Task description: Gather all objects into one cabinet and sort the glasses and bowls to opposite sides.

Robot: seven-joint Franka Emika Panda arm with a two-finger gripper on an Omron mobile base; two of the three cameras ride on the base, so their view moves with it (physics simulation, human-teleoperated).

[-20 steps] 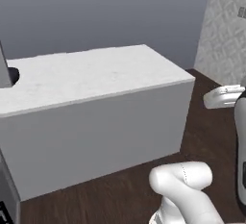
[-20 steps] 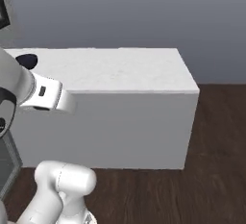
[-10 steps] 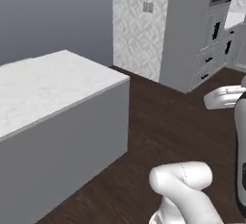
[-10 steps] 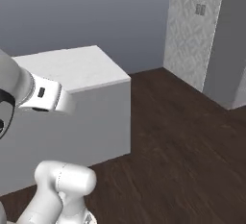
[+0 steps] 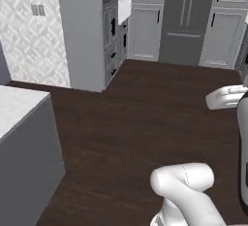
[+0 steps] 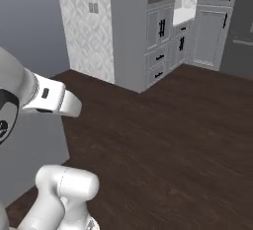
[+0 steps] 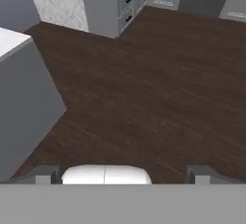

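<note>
Hand (image 7: pixel 122 174) wide open, empty, over dark floor (image 7: pixel 153 88); base in transit.
No cups, bowls or wall cabinet seen yet; steer toward far cabinetry (image 6: pixel 165 36), clear of island (image 5: pixel 22 147), arm tucked.

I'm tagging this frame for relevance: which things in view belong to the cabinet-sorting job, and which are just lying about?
Job:
- pincer, open, holding nothing

Just about:
- island counter
- drawers with black handles
- dark fridge
- wall switch plate
</note>
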